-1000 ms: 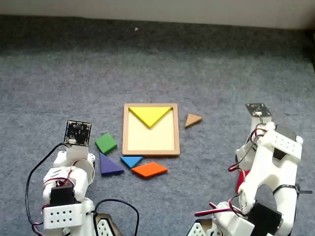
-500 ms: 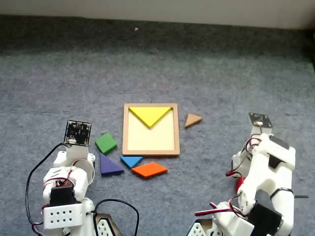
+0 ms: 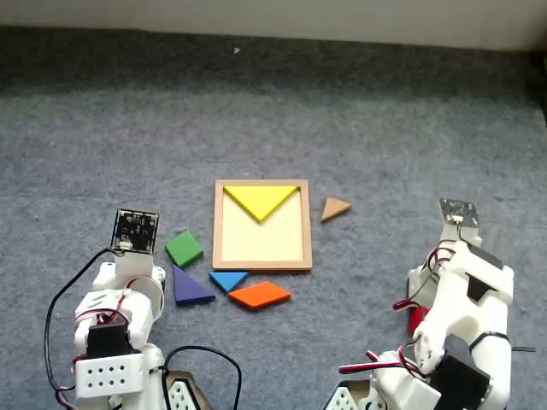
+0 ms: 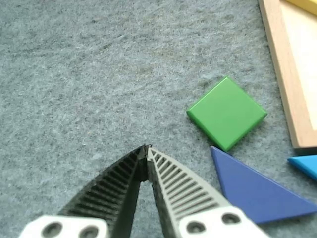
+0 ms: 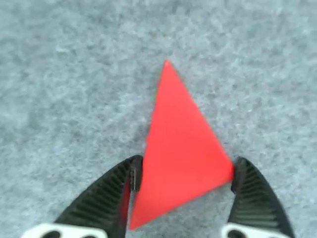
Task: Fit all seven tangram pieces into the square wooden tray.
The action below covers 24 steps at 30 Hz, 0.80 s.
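1. Where grey felt (image 3: 359, 111) runs to a pale wall (image 3: 342, 13) at 12 o'clock, the left gripper (image 4: 147, 148) hangs, fingers together, near the green square (image 4: 227, 113).
2. Wooden tray (image 3: 219, 224), centre, holds the yellow triangle (image 3: 259, 201) at its 12 o'clock side.
3. Right gripper (image 5: 188, 161), at the tray's 4 o'clock, fingers apart, flanks the red triangle (image 5: 178, 139), perhaps touching it.

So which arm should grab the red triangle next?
The right arm, I think. Its jaws stand open on either side of the red triangle. The left arm has its jaws shut, over by the green square.
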Each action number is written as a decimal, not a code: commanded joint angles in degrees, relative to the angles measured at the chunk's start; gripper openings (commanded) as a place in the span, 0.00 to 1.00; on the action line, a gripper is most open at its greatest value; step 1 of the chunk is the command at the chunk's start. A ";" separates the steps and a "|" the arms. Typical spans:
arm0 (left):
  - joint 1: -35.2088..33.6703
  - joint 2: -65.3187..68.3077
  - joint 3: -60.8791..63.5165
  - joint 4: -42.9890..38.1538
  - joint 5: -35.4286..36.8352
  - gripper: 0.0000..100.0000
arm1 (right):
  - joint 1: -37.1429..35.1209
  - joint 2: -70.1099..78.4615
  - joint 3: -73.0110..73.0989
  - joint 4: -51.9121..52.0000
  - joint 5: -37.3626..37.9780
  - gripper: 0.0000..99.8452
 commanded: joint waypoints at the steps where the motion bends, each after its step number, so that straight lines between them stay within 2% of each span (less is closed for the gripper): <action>1: -0.84 -0.48 -0.40 -0.53 0.44 0.04 | 0.04 -1.98 -0.04 -1.36 -0.09 0.18; 13: -0.84 -0.48 -0.40 -0.53 0.44 0.04 | -1.36 -4.44 -3.30 5.49 -0.09 0.18; 22: -0.84 -0.48 -0.40 -0.53 0.44 0.04 | -9.80 -17.36 -1.36 11.82 -0.79 0.18; 24: -0.84 -0.48 -0.40 -0.53 0.44 0.04 | -13.05 -19.47 -1.36 12.70 -3.52 0.18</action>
